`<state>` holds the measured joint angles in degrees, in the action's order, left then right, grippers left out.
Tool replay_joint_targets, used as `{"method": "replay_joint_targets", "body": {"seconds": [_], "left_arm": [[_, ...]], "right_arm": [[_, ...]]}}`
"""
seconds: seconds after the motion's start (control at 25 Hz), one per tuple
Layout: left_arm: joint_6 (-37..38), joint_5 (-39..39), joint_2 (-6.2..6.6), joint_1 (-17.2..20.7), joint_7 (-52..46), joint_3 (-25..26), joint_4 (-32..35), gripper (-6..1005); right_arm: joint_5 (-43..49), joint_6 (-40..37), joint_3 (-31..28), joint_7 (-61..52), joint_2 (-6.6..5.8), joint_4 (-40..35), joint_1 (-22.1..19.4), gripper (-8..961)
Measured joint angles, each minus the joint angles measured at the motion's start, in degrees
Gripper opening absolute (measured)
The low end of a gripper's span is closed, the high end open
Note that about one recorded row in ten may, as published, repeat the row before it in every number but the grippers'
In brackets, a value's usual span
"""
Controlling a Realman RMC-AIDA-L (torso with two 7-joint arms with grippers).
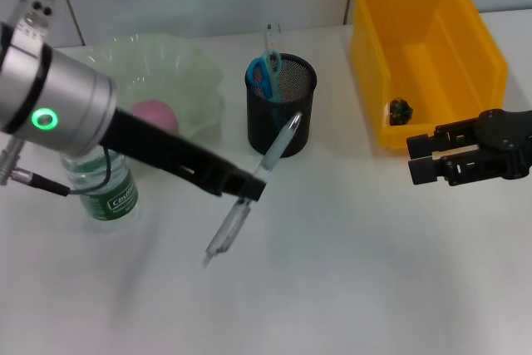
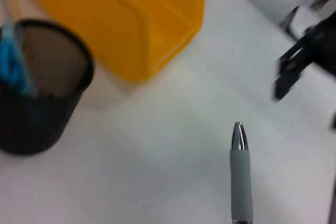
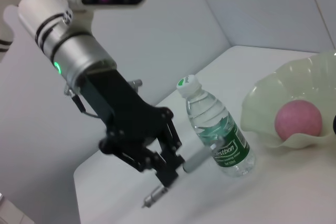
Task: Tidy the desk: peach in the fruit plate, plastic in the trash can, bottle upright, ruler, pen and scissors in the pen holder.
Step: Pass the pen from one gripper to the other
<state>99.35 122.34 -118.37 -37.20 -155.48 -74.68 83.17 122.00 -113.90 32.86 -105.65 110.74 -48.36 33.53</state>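
My left gripper [image 1: 248,189] is shut on the grey pen [image 1: 278,147], which it holds tilted above the table just in front of the black mesh pen holder [image 1: 283,126]. The pen's tip [image 2: 239,136] shows in the left wrist view. Blue scissors [image 1: 264,72] and a ruler [image 1: 272,37] stand in the holder. The pink peach [image 1: 154,114] lies in the pale green fruit plate [image 1: 187,64]. The bottle [image 1: 108,189] stands upright beside the plate. A small dark scrap [image 1: 401,110] lies in the yellow trash can [image 1: 432,6]. My right gripper [image 1: 420,158] hovers open and idle in front of the can.
The right wrist view shows the left gripper [image 3: 170,163] with the pen [image 3: 199,158], the bottle [image 3: 218,129], the plate [image 3: 262,103] and the peach [image 3: 298,120]. The left arm [image 1: 58,101] crosses over the plate and bottle. White table [image 1: 357,272] stretches in front.
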Motion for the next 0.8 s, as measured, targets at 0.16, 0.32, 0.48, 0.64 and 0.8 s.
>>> {"method": "replay_joint_targets", "body": {"seconds": [0.16,0.32,0.48,0.64,0.8], "left_arm": [[1.18,-4.23,0.0,0.31,-0.28,1.94,0.74,142],[2.43,-6.47,-0.01,0.17,-1.49,2.87,0.75,143],[3.01,-8.06,-0.04,-0.63,-4.82,4.79,0.23,143],[2.7,-11.27,-0.28,-1.75,-6.36,9.26,-5.41,143],[2.38,-12.29,-0.25,-2.43,-7.0,11.24,-10.02,143]], "right_arm": [[-0.02,0.0,0.01,0.96,0.01,0.11,-0.09,630],[-0.02,0.02,0.29,2.63,0.7,0.23,-0.02,630],[-0.02,0.08,0.11,5.41,1.64,0.26,-0.02,630],[-0.02,0.64,-0.41,9.35,2.63,0.25,-0.45,630],[-0.22,0.68,-0.75,11.66,3.17,-0.4,-0.94,630]]}}
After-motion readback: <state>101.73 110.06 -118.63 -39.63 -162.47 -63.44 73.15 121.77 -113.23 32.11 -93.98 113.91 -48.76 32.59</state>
